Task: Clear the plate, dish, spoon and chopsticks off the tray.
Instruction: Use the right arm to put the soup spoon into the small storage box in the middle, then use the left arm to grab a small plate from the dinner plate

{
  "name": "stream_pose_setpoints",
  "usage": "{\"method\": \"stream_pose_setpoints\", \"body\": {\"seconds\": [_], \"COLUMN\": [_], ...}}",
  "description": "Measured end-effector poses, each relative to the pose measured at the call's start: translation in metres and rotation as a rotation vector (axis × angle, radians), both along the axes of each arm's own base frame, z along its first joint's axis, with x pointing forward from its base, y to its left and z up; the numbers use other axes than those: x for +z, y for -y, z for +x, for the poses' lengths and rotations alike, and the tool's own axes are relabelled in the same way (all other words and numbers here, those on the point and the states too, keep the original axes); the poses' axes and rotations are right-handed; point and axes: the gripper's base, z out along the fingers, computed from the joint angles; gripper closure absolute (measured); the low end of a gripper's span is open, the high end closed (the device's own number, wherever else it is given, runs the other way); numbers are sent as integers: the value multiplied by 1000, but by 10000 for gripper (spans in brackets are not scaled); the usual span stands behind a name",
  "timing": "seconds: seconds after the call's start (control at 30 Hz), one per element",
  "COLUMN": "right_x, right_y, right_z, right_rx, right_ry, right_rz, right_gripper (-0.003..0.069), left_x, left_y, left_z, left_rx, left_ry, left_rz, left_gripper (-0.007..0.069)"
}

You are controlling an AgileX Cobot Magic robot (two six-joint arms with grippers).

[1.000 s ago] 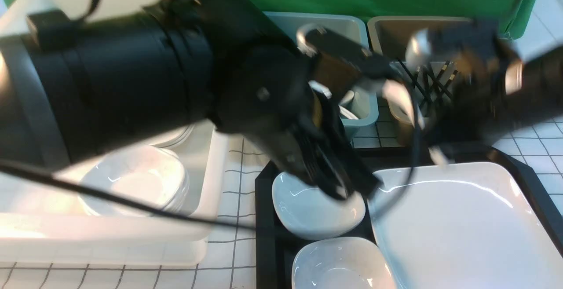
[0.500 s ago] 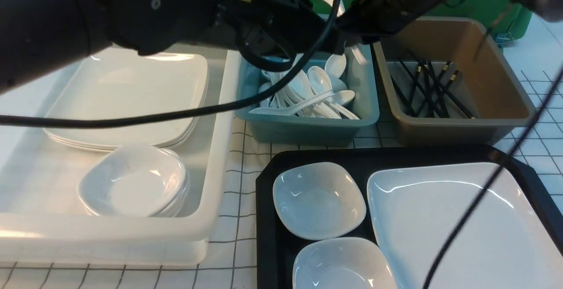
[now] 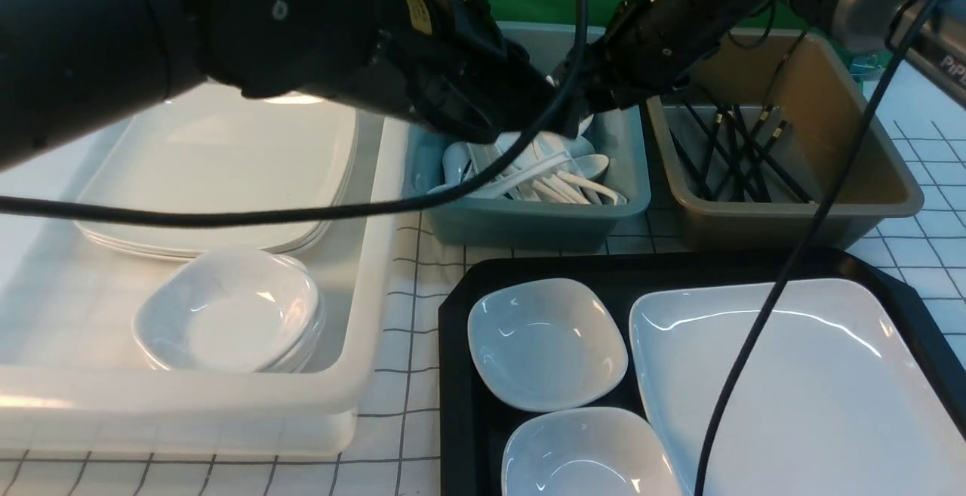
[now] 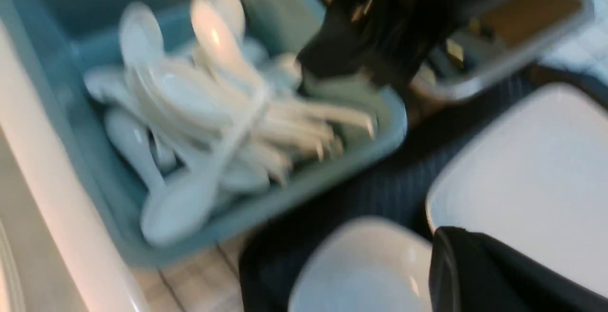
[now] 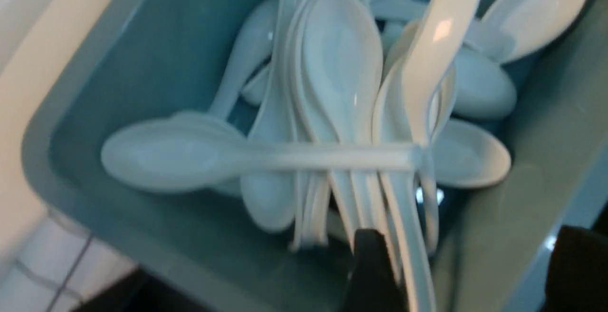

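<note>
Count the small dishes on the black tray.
2. The far dish sits in the tray's left part; the near dish lies closer to the robot, cut off by the frame. Others may be hidden.

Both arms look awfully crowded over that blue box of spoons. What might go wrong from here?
1. The left arm and right arm cross close together above the teal tub; they might bump when they move apart.
2. A black cable hangs down across the plate on the tray; it could snag during a later grasp.
3. The spoons are piled loosely, so a passing arm might knock one out.
</note>
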Motion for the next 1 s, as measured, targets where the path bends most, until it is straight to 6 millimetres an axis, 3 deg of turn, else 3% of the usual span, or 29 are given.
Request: {"method": "stream_pose_setpoints", "body": {"seconds": [0.1,0.17,0.2,0.23,0.27,0.3,0.37,0.4,0.57,0.67,0.7,0.8,1.0], "right_x": [24,63,69,92,104,109,126,126,115,101,91,75,63], "right_y": [8,19,21,29,34,35,52,52,82,96,106,122,139], "right_z": [-17,-39,-43,-62,-75,-77,-115,-115,-186,-214,-229,-252,-286], "right_rx": [47,60,61,62,63,63,74,74,107,98,80,43,20], "right_ry": [-16,44,56,93,112,122,138,138,111,124,135,144,172], "right_rz": [-50,-42,-38,-23,-16,-12,-14,-14,-50,-46,-40,-38,-31], "right_gripper": [352,557,567,622,634,636,650,650,652,653,653,658,659], "left_x": [-13,-31,-31,-44,-51,-52,-72,-73,-108,-123,-131,-142,-158], "left_y": [1,9,10,18,24,25,45,45,67,70,70,72,76], "left_z": [-7,-17,-17,-23,-28,-29,-41,-40,-46,-42,-39,-35,-28], "left_rx": [-63,-161,-168,-225,-255,-260,-329,-329,-368,-360,-353,-343,-338], "left_ry": [-119,-263,-260,-330,-363,-369,-437,-442,-515,-532,-536,-529,-517], "left_rz": [70,141,144,199,230,235,300,303,376,414,439,464,476], "left_gripper": [625,625,625,625,625,625,625,625,587,531,478,361,188]}}
